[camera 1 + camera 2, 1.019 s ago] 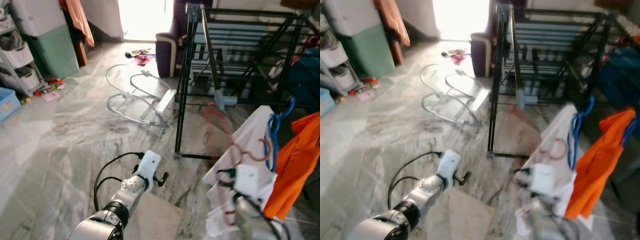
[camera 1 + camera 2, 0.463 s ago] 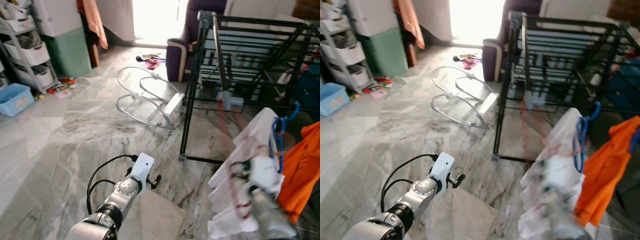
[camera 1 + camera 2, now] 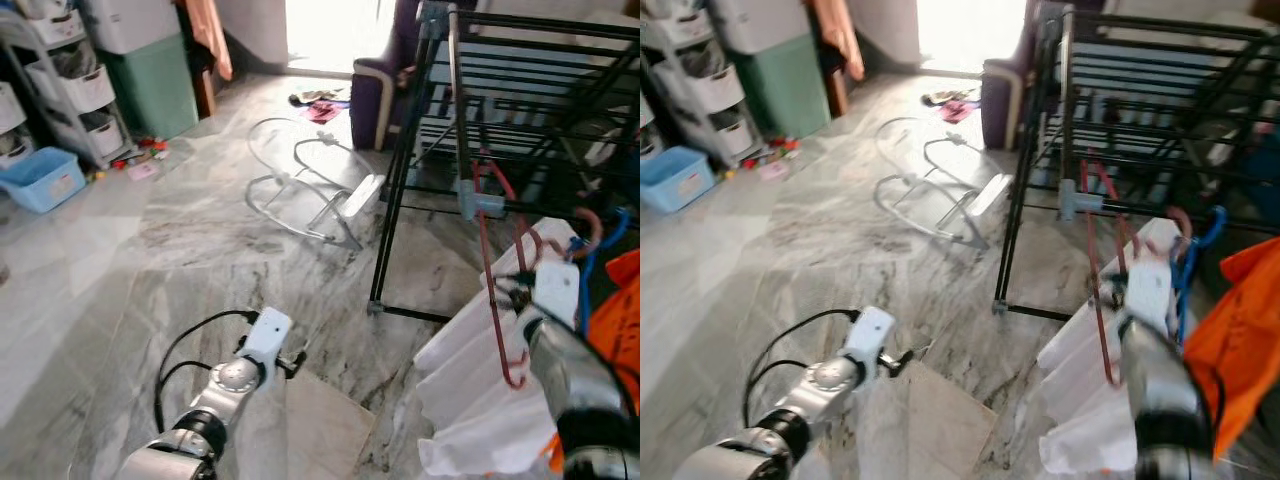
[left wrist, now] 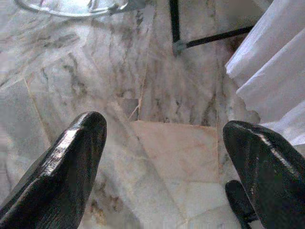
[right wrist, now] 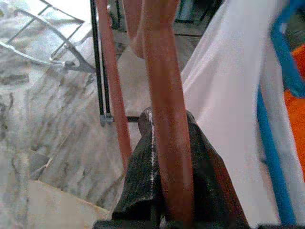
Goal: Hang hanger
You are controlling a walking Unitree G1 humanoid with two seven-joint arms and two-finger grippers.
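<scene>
Your right gripper (image 3: 518, 290) is clamped on the red hanger (image 3: 493, 270), fingers pinching one of its bars, seen close in the wrist view (image 5: 164, 124). The hanger is held up, tilted, in front of the white shirt (image 3: 480, 400); its upper part reaches toward the black rack (image 3: 420, 130), near the grey clip (image 3: 472, 200) on a rack bar, but you can't tell from these views if it touches the rack. The shirt hangs on a blue hanger (image 3: 585, 285), with an orange garment (image 3: 620, 300) just beside it on the right. Your left gripper (image 4: 162, 157) hangs low over the marble floor (image 3: 150, 240), fingers (image 4: 71, 162) spread wide with nothing between them; left arm (image 3: 235, 375) sits bottom left in the head view, over a pinkish floor tile (image 4: 171, 148). Farther off on the floor: a metal bouncer frame (image 3: 305, 185) left of the rack, a purple chair (image 3: 385, 85) behind it, a blue bin (image 3: 40, 180), drawer shelves (image 3: 60, 90) and a green cabinet (image 3: 155, 85) far left.
</scene>
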